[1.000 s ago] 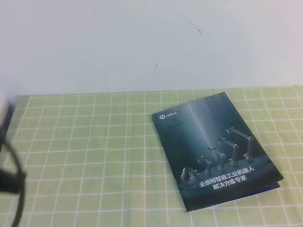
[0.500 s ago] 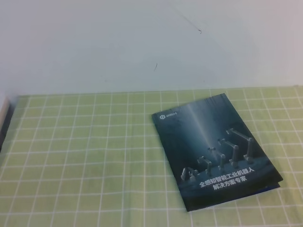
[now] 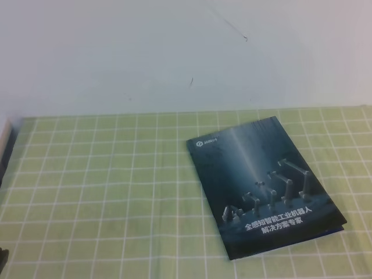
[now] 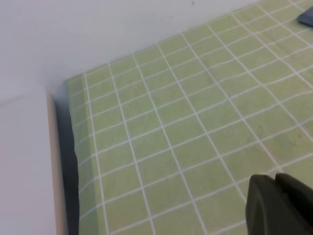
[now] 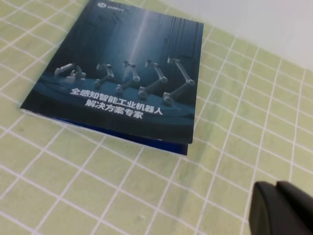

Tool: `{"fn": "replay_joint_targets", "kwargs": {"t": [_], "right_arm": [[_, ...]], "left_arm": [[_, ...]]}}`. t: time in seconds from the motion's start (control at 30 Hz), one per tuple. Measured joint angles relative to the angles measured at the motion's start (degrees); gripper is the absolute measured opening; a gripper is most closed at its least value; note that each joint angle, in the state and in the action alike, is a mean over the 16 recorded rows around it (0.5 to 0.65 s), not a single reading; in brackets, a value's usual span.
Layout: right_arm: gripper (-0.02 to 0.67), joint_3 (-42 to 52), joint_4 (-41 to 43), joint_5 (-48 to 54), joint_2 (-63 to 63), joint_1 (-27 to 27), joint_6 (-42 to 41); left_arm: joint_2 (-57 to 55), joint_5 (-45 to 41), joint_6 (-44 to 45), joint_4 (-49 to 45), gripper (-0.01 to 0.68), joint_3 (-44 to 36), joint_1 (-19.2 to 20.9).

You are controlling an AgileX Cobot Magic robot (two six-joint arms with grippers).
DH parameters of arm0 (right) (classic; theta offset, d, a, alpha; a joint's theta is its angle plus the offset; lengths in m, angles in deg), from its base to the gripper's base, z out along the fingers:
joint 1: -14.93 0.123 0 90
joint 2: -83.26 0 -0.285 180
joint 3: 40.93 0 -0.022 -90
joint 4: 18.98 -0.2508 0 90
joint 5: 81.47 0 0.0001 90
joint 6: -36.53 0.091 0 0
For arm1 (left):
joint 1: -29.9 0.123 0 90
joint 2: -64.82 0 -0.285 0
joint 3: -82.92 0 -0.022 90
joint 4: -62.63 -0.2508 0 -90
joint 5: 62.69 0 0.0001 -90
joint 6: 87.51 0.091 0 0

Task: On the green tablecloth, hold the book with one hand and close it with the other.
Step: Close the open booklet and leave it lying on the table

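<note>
Book [image 3: 264, 186] lying shut near green tablecloth's [image 3: 104, 192] right edge — both grippers [image 4: 279, 205] [image 5: 283, 208] hanging clear, jaw state unreadable; nothing needing pressing now.

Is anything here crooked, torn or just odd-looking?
Little stands out. The book lies closed on the green tablecloth, turned at an angle to the cloth's grid rather than square with it. At its lower right corner a blue inner page peeks out past the cover. No tear or spill shows.
</note>
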Motion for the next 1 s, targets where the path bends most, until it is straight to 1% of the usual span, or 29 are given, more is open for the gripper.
{"fn": "replay_joint_targets", "kwargs": {"t": [0.17,0.37,0.5,0.77,0.87,1.0], "right_arm": [[-0.003,0.48,1.64,-0.69,1.51,-1.20,0.58],[-0.003,2.31,4.99,-4.02,5.03,-4.71,2.97],[-0.003,5.51,7.59,-9.23,7.73,-7.72,6.33],[-0.003,15.26,10.83,-19.45,11.06,-12.56,15.29],[-0.003,18.37,11.45,-21.52,11.45,-13.50,18.65],[-0.003,20.90,11.85,-21.74,11.50,-14.26,21.76]], "left_arm": [[0.00,-0.07,0.00,-0.13,-0.003,-0.66,0.00],[0.00,-0.14,0.00,-0.17,-0.003,-0.84,0.00],[0.00,-0.14,0.00,-0.18,-0.003,-0.84,0.00],[0.04,-0.22,0.00,-0.23,-0.003,-0.87,0.00],[0.06,-0.25,0.00,-0.25,-0.003,-0.89,0.00],[0.09,-0.31,0.00,-0.26,-0.003,-0.91,0.09]]}}
